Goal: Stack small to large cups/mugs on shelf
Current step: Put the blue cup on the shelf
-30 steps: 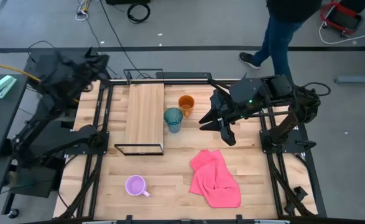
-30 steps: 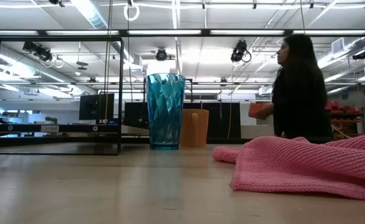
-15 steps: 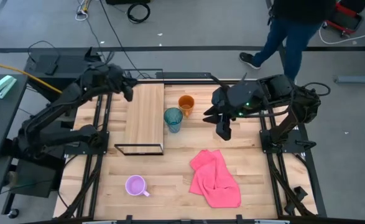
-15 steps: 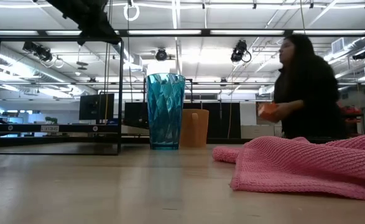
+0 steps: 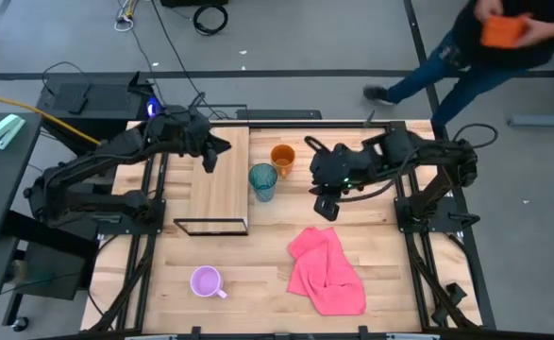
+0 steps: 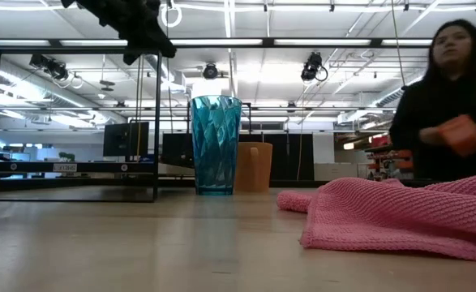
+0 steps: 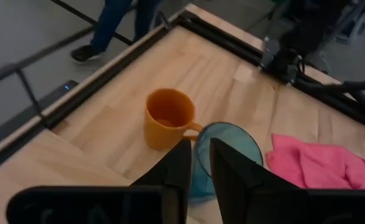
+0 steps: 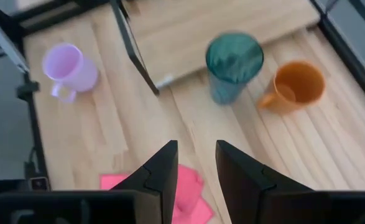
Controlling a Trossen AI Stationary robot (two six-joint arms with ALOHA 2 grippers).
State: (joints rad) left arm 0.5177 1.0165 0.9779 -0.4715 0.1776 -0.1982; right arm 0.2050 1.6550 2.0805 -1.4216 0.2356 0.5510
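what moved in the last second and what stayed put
The left gripper swung from the table's far left corner out over the shelf. The right gripper drew in toward the orange mug and teal tumbler. Neither took hold of anything. The person walked off to the right. Both cups, the purple mug and pink cloth stayed put.

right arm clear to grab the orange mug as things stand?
Probably yes. The right gripper hangs open over bare table beside the orange mug, with nothing between them. The teal tumbler stands close on the mug's other side, and the pink cloth lies nearer the table's front.
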